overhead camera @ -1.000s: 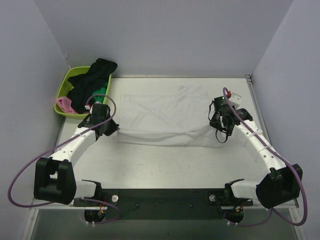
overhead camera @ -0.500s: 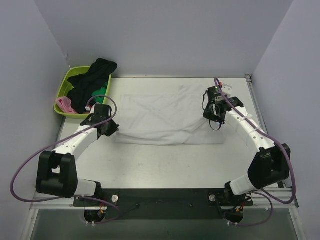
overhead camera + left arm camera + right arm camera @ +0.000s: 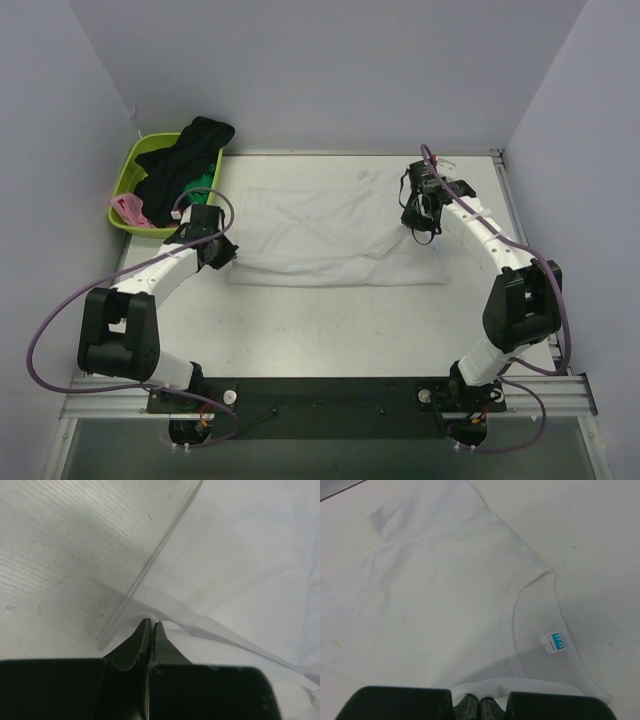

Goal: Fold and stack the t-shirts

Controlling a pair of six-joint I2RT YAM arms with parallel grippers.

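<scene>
The white t-shirt (image 3: 330, 235) lies spread across the middle of the table, its near edge lifted and carried toward the far side. My left gripper (image 3: 222, 252) is shut on the shirt's left edge; the left wrist view shows the cloth (image 3: 235, 560) pinched at its closed tips (image 3: 151, 625). My right gripper (image 3: 420, 222) is shut on the shirt's right edge; the right wrist view shows the collar and blue label (image 3: 554, 643) just beyond its tips (image 3: 480, 702). Black (image 3: 185, 160), green (image 3: 203, 182) and pink (image 3: 128, 209) shirts lie in the basket.
The lime green basket (image 3: 130, 162) stands at the table's back left corner. Grey walls close in the back and both sides. A metal rail (image 3: 320, 405) runs along the near edge by the arm bases.
The right gripper has carried the shirt's near edge toward the far side. The right gripper moved up and left; the near fold of the shirt has not flattened.
</scene>
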